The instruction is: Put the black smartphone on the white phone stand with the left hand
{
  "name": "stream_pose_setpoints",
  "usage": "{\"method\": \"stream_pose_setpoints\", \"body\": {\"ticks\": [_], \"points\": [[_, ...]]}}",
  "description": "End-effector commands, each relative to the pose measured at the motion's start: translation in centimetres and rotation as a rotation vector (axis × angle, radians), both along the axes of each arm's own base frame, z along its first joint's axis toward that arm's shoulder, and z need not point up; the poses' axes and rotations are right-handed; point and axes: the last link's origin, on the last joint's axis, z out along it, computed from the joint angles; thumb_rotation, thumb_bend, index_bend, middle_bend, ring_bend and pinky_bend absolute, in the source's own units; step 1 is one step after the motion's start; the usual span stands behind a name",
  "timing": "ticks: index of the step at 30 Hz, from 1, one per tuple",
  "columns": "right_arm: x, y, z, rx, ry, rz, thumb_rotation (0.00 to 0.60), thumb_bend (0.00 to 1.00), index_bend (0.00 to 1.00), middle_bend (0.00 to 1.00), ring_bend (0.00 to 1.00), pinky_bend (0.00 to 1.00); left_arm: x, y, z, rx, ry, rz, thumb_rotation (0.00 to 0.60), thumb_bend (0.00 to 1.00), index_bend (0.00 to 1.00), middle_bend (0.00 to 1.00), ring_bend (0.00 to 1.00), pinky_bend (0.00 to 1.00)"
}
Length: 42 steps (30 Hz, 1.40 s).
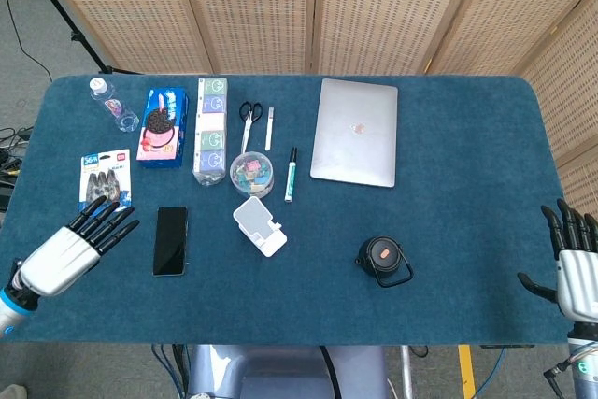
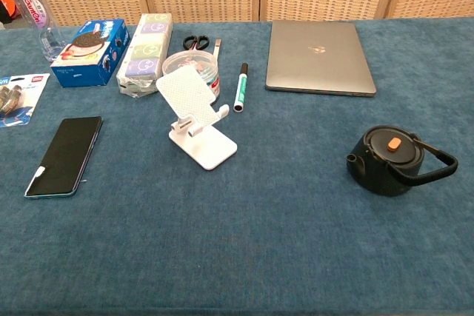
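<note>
The black smartphone [image 1: 170,240] [image 2: 65,155] lies flat on the blue table, screen up, left of the white phone stand [image 1: 260,225] [image 2: 196,118], which stands empty. My left hand [image 1: 77,248] hovers over the table's front left part, fingers spread and pointing toward the phone, a short gap to its left, holding nothing. My right hand [image 1: 576,268] hangs at the table's right edge, fingers apart and empty. Neither hand shows in the chest view.
Behind the phone lie a clip pack [image 1: 104,181], cookie box [image 1: 163,126], water bottle [image 1: 112,103] and tissue pack [image 1: 211,130]. A clip tub [image 1: 251,172], scissors [image 1: 249,112] and marker [image 1: 291,173] sit behind the stand. A laptop [image 1: 356,132] and black kettle [image 1: 383,260] are to the right.
</note>
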Motion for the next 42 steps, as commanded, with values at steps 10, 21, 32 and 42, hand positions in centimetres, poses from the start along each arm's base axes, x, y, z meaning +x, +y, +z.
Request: {"method": "stream_pose_setpoints", "body": {"ticks": [10, 21, 32, 42], "points": [[-0.7, -0.5, 0.4, -0.013, 0.0, -0.044, 0.6, 0.0, 0.0, 0.0, 0.0, 0.0, 0.1, 5.6, -6.8, -0.332, 0.266, -0.245, 0.6, 0.03, 0.0, 0.0, 0.0, 0.09], [-1.2, -0.8, 0.8, -0.017, -0.01, -0.067, 0.6, 0.0, 0.0, 0.0, 0.0, 0.0, 1.4, 7.8, -8.9, -0.35, 0.331, -0.262, 0.6, 0.05, 0.0, 0.0, 0.0, 0.09], [-1.4, -0.9, 1.1, -0.018, -0.016, -0.077, 0.6, 0.0, 0.0, 0.0, 0.0, 0.0, 0.7, 8.4, -10.0, -0.378, 0.396, -0.21, 0.6, 0.05, 0.0, 0.0, 0.0, 0.09], [-1.4, -1.0, 1.2, -0.025, -0.03, -0.074, 0.6, 0.0, 0.0, 0.0, 0.0, 0.0, 0.6, 8.7, -11.2, -0.375, 0.387, -0.163, 0.6, 0.06, 0.05, 0.0, 0.0, 0.09]]}}
